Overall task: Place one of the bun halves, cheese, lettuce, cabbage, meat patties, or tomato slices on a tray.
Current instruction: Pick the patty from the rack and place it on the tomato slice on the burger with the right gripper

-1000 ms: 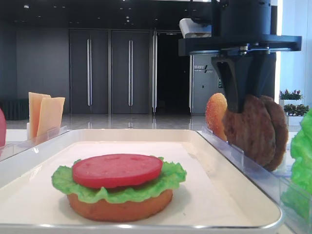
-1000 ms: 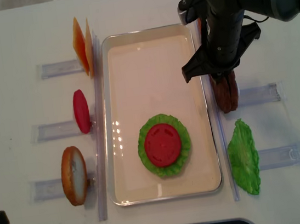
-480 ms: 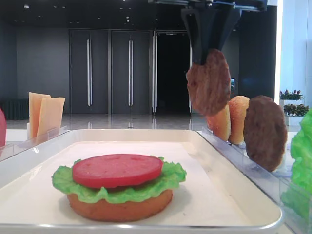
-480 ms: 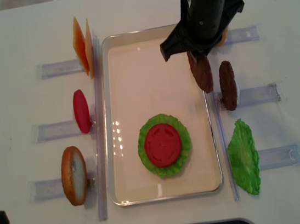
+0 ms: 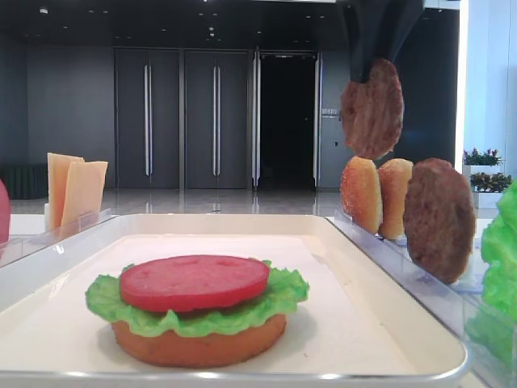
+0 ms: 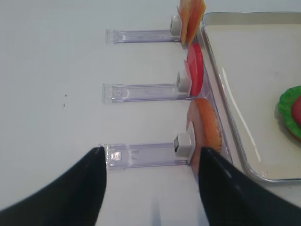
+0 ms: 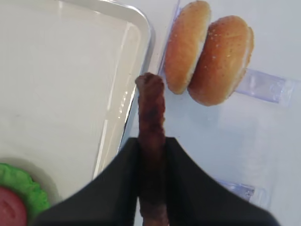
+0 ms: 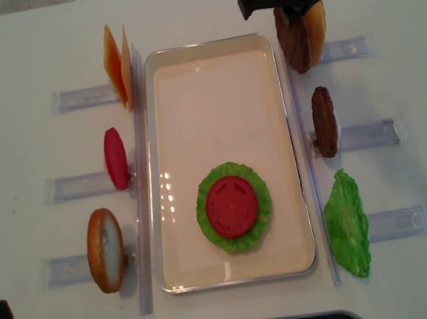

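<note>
Left to right, overhead view. Cheese (image 8: 118,64), a tomato slice (image 8: 116,158) and a bun half (image 8: 105,249) stand on edge in clear racks (image 8: 83,184) left of the tray (image 8: 210,73); standing them upright presumably leaves a thin edge free for a pinch from above. The left gripper (image 6: 150,188) hovers near the bun-half rack with its jaws spread wide and nothing between them.

On the tray, toward its near end, a stack is begun: bun base (image 5: 198,343), lettuce (image 8: 234,206) on it, a tomato slice (image 8: 232,206) on top. Its upper face is bare, so the patty is probably the next layer.

Right of the tray, the right gripper (image 7: 151,155) is clenched on a patty (image 7: 151,122), which hangs vertically by its upper edge, lifted clear above the tray's far right rim and just beside two upright buns (image 7: 209,56). A second patty (image 8: 323,121) stands in the middle rack (image 8: 368,135), and a spare lettuce leaf (image 8: 346,224) lies in the nearest one.
</note>
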### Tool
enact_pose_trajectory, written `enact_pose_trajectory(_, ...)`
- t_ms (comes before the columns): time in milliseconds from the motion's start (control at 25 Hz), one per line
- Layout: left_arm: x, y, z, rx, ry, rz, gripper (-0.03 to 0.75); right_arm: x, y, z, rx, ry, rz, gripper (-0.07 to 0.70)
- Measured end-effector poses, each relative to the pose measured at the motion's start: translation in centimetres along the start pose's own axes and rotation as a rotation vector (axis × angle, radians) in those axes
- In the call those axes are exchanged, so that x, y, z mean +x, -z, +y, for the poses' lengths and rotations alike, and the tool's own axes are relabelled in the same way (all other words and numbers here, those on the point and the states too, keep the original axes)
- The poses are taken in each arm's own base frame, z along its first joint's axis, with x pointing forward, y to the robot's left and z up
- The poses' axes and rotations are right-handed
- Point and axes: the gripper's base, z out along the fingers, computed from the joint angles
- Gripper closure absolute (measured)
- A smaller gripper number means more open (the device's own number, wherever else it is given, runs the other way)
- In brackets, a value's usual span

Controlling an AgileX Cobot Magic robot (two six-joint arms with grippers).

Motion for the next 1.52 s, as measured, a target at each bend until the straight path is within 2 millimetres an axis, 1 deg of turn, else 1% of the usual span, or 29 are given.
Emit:
enact_pose_trajectory(80, 0.0, 0.0, 0.0, 0.000, 0.000, 0.000, 0.244, 0.0, 0.0, -0.3, -0.012, -0.007, 0.005, 0.497)
enact_pose_trajectory(320, 0.0, 0.0, 0.0, 0.000, 0.000, 0.000, 0.244, 0.0, 0.2, -0.1, -0.033, -0.009, 0.004, 0.497)
enact_pose_trajectory(440, 0.0, 0.0, 0.0, 0.000, 0.000, 0.000, 0.244, 0.2, 1.3, -0.1, -0.052, -0.014, -0.018, 0.497)
enact_pose_trajectory(640, 0.0, 0.0, 0.0, 0.000, 0.000, 0.000, 0.244, 0.9, 4.1, -0.2, -0.100, -0.029, -0.073, 0.497)
enact_pose_trajectory(1000, 0.0, 0.0, 0.0, 0.000, 0.000, 0.000, 0.244, 3.6, 7.2, -0.9, -0.114, -0.033, -0.115, 0.497)
enact_pose_trajectory(1520, 0.0, 0.0, 0.0, 0.000, 0.000, 0.000, 0.244, 8.6, 7.8, -1.7, -0.121, -0.049, -0.064, 0.497)
